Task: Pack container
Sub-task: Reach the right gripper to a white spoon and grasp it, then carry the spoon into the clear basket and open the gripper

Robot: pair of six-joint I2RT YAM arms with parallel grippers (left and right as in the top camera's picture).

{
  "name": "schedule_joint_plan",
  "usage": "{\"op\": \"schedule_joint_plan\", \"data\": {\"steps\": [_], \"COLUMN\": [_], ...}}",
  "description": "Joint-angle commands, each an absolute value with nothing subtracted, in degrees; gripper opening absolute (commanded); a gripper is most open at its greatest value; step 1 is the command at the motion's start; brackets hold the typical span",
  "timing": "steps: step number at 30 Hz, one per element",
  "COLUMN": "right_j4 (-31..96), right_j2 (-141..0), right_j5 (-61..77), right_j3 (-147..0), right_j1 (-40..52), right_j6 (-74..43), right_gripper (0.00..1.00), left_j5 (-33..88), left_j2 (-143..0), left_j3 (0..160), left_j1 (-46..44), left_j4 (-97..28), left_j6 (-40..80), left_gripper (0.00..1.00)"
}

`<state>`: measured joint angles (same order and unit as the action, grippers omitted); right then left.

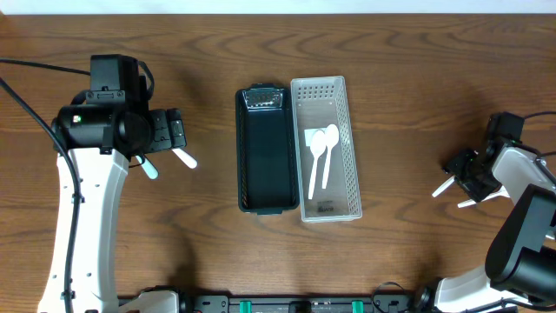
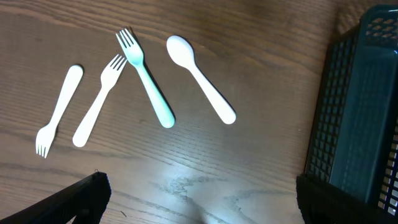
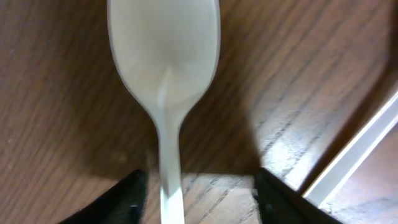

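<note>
A black mesh container (image 1: 263,161) and a clear slotted container (image 1: 346,113) stand side by side mid-table. Two white spoons (image 1: 320,155) lie in the clear one. My left gripper (image 1: 174,139) (image 2: 202,205) hangs open over the table, just left of the black container (image 2: 360,106). Below it lie a white spoon (image 2: 199,78), a teal fork (image 2: 146,78) and two white forks (image 2: 99,99) (image 2: 59,109). At the far right, my right gripper (image 1: 460,174) (image 3: 199,199) is low and open. A white spoon (image 3: 163,56) has its handle between the fingers, close to the left one.
A second white utensil handle (image 3: 354,155) lies on the wood just right of the right gripper. Both arms' bases and cables sit at the table's near edge. The black container holds nothing visible.
</note>
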<state>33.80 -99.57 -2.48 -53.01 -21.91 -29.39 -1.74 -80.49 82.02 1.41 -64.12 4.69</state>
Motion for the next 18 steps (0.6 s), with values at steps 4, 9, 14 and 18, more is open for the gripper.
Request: {"op": "schedule_joint_plan", "data": {"steps": [4,9,14,18], "right_j4": [33.8,33.8,34.3,38.3], "right_j2": [-100.9,-100.9,-100.7,-99.4], "right_j5": [-1.4,-1.4,-0.5,1.1], "right_j3": [-50.9,-50.9,-51.7,-56.4], "right_j1": [-22.0,-22.0,-21.9,-20.1], "right_j6": [-29.5,-29.5,-29.4,-27.8], "right_gripper": [0.26,0.07,0.01,0.01], "left_j5": [-2.1,-2.1,-2.1,-2.1], "left_j2": [-80.8,-80.8,-80.8,-80.8], "left_j3": [81.8,81.8,81.8,81.8], "left_j1": [1.6,1.6,1.6,1.6], "left_j4": [-64.3,-64.3,-64.5,-64.5], "left_j6": [5.2,5.2,5.2,5.2], "left_gripper": [0.98,0.98,0.98,0.98]}}
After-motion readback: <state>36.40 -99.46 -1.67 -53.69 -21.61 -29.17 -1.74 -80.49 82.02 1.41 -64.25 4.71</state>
